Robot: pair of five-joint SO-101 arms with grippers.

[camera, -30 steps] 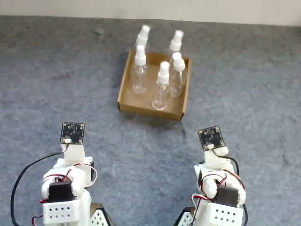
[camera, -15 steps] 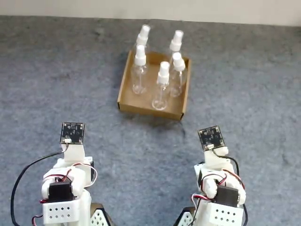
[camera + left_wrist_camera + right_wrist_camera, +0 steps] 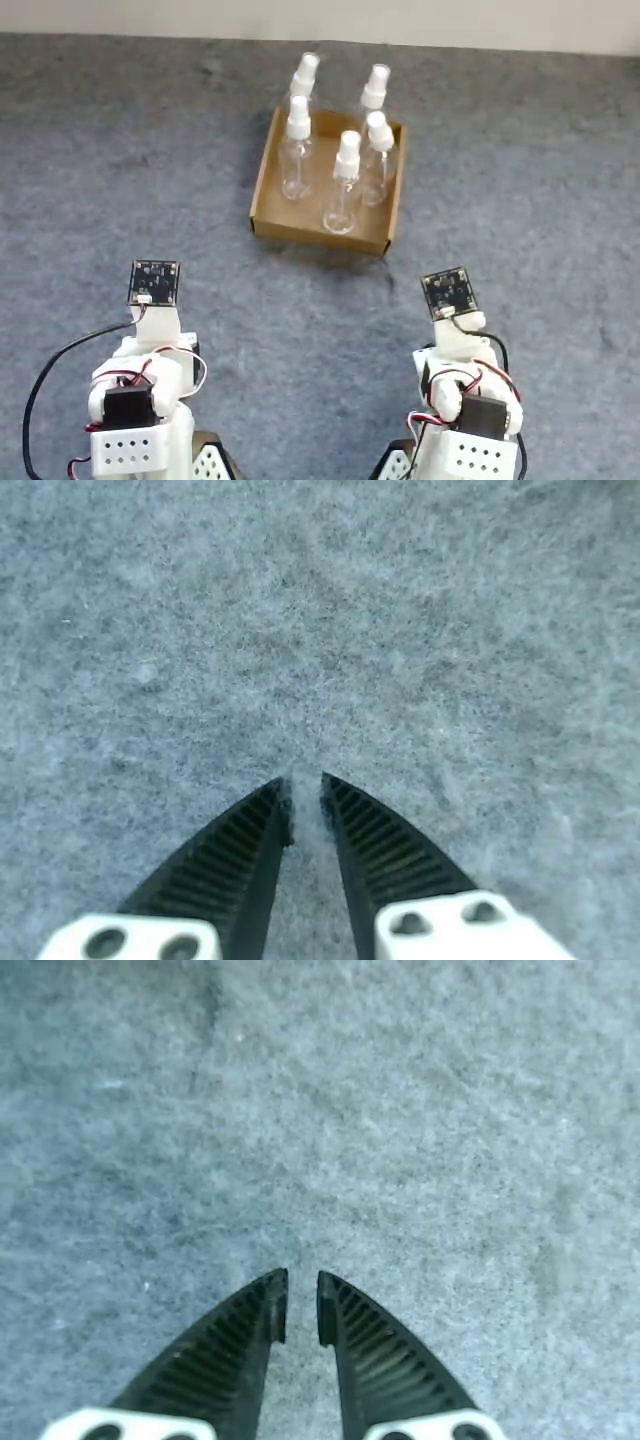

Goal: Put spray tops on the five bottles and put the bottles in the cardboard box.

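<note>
Nothing moved, five spray-topped bottles (image 3: 340, 190) upright in cardboard box (image 3: 263, 205), left end effector (image 3: 305, 798) and right end effector (image 3: 301, 1298) narrow, empty.

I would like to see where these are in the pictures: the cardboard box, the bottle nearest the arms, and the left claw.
cardboard box (image 3: 318, 236): high view, on its front wall.
bottle nearest the arms (image 3: 341, 205): high view, on its clear body.
left claw (image 3: 305, 783): left wrist view, midway between its fingertips.
</note>
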